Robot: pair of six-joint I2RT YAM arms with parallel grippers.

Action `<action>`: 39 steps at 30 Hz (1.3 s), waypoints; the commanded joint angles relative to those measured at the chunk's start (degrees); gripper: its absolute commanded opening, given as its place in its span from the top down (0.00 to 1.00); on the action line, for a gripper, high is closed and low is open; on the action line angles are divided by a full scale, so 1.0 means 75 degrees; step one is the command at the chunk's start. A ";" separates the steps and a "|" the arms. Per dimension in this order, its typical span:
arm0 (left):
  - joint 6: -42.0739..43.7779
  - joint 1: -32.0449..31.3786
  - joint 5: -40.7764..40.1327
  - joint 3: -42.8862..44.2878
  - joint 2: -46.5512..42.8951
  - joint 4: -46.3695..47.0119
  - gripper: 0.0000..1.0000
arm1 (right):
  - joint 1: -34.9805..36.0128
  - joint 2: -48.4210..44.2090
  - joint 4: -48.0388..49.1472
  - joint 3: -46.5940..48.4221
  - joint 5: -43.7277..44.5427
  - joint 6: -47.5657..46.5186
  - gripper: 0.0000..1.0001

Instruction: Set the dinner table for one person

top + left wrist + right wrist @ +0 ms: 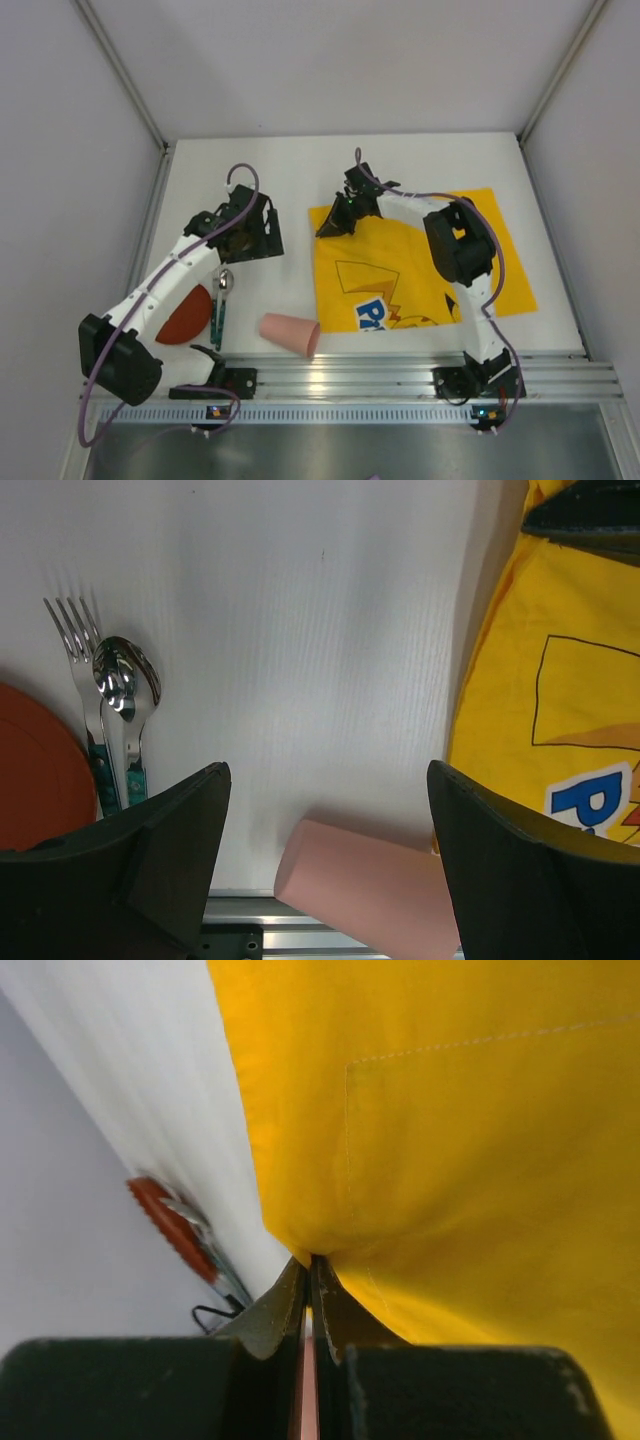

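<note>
the large plain white rectangular bench (290, 170), the dinner table of the task, is lying under both arms and filling the floor of the enclosure. the right gripper (308, 1265) is pinching, jaws closed, the far left corner of the yellow square cloth placemat with a cartoon print (400, 270), which is lying skewed on the right half of the bench. the left gripper (328, 775) is hovering wide and holding nothing, above bare bench left of the placemat. the round red-brown plate (185, 318), the steel fork (80, 670) and the steel spoon (128, 680), both teal-handled, are lying together at the near left. the pink plastic cup (291, 334) is lying on its side at the near edge, just beside the placemat. judged progress: early; the placemat is apparently being positioned, and plate, cutlery and cup are not yet on it.
</note>
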 commanded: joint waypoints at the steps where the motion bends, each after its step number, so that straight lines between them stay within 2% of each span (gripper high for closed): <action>1: 0.0034 -0.0015 -0.0048 -0.0131 -0.0342 -0.0172 0.15 | 0.0246 0.0236 0.1944 0.0613 -0.0664 0.1565 1.00; 7: 0.0127 -0.0003 0.0023 -0.0213 -0.0471 -0.0172 0.15 | 0.0597 0.0751 0.3034 0.1257 -0.0851 0.2576 0.99; 9: 0.0174 -0.0003 0.0034 -0.0248 -0.0471 -0.0161 0.15 | 0.0738 0.0799 0.3363 0.1352 -0.1097 0.2659 0.49; 10: 0.0186 -0.0015 0.0035 -0.0260 -0.0460 -0.0161 0.15 | 0.0773 0.0695 0.3354 0.1364 -0.1144 0.2601 0.30; 11: 0.0198 -0.0015 0.0035 -0.0272 -0.0448 -0.0126 0.15 | 0.0797 0.0578 0.3330 0.1306 -0.1179 0.2461 0.01; 12: 0.0186 -0.0015 0.0035 -0.0295 -0.0448 -0.0125 0.15 | 0.0797 0.0414 0.3214 0.1236 -0.1203 0.2239 0.00; 13: 0.0175 -0.0003 0.0046 -0.0307 -0.0448 -0.0102 0.15 | 0.0786 -0.0040 0.2320 0.1119 -0.1134 0.1506 0.00; 15: 0.0128 -0.0015 0.0023 -0.0377 -0.0494 -0.0079 0.15 | 0.0750 -0.0709 0.1448 0.0769 -0.0563 0.0624 0.00; 16: 0.0081 -0.0015 -0.0012 -0.0424 -0.0529 -0.0055 0.15 | 0.0739 -0.1513 0.0887 0.0105 -0.0350 0.0040 0.00; 18: 0.0034 -0.0003 -0.0152 -0.0610 -0.0623 0.0027 0.14 | 0.0657 -0.2407 0.0729 -0.0846 0.0002 -0.0235 0.00; 19: -0.0047 -0.0015 -0.0292 -0.0670 -0.0647 0.0050 0.14 | 0.0622 -0.3270 0.0705 -0.1895 0.0097 -0.0178 0.00; 21: -0.0071 0.0043 -0.0621 -0.0787 -0.0647 0.0039 0.14 | 0.0563 -0.4431 0.0728 -0.3430 0.0203 0.0288 0.00; 26: -0.0048 0.0325 -0.0727 -0.0799 -0.0483 -0.0044 0.13 | 0.0738 -0.6370 0.1278 -0.5606 0.0109 0.1824 0.00; 30: 0.0081 0.0734 -0.0307 -0.1080 -0.0331 0.0272 0.13 | 0.1089 -0.7122 0.1315 -0.6077 0.0238 0.2739 0.00; 35: 0.0198 0.1309 0.0280 -0.1431 -0.0085 0.0659 0.13 | 0.1744 -0.6994 0.1419 -0.6393 0.0343 0.3501 0.00; 39: 0.0502 0.1707 0.0362 -0.1409 0.0126 0.0847 0.13 | 0.2659 -0.6831 0.2040 -0.6313 0.0590 0.5068 0.00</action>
